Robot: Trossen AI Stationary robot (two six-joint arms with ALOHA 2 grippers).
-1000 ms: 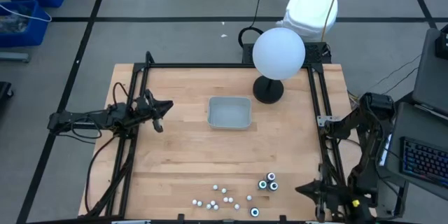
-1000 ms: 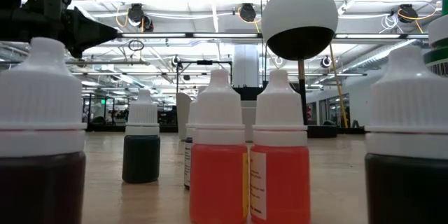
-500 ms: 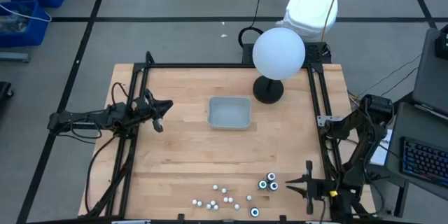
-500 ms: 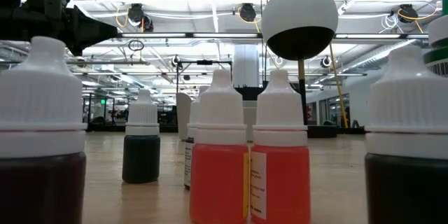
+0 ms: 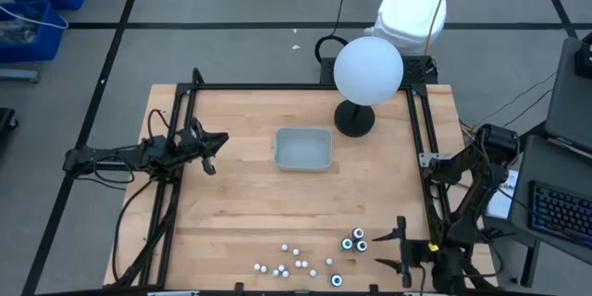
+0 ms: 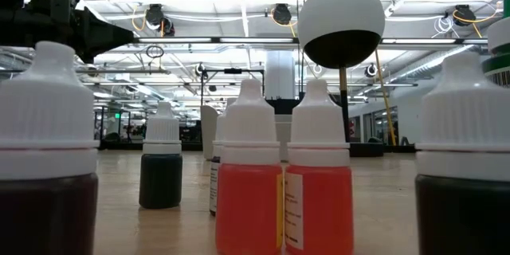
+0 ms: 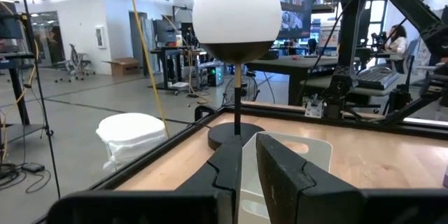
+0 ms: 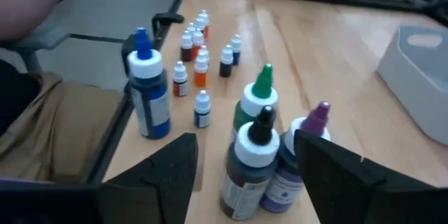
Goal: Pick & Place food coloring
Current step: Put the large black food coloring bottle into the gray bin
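The food coloring stands near the table's near edge. Several tiny white-capped bottles point(image 5: 291, 261) cluster there, with three larger teal-ringed ones point(image 5: 354, 240) to their right and one point(image 5: 337, 280) at the edge. In the right wrist view the larger ones show green point(image 8: 256, 102), black point(image 8: 250, 155), purple point(image 8: 302, 152) and blue point(image 8: 148, 92) tips. My right gripper point(image 5: 401, 250) is open, just right of the larger bottles, touching none point(image 8: 255, 182). My left gripper point(image 5: 212, 151) waits slightly open at the table's left, pointing at the grey tray point(image 5: 303, 148).
A white globe on a black stand point(image 5: 367, 71) rises at the far right, behind the tray. Black frame rails point(image 5: 427, 176) run along the table's sides. A person in tan trousers point(image 8: 35, 119) sits beyond the near edge. Bare wood lies between tray and bottles.
My right gripper has come from the near right corner toward the larger bottles, sinking a little and rolling, and its fingers have opened wide. The bottles and the left arm have stayed still.
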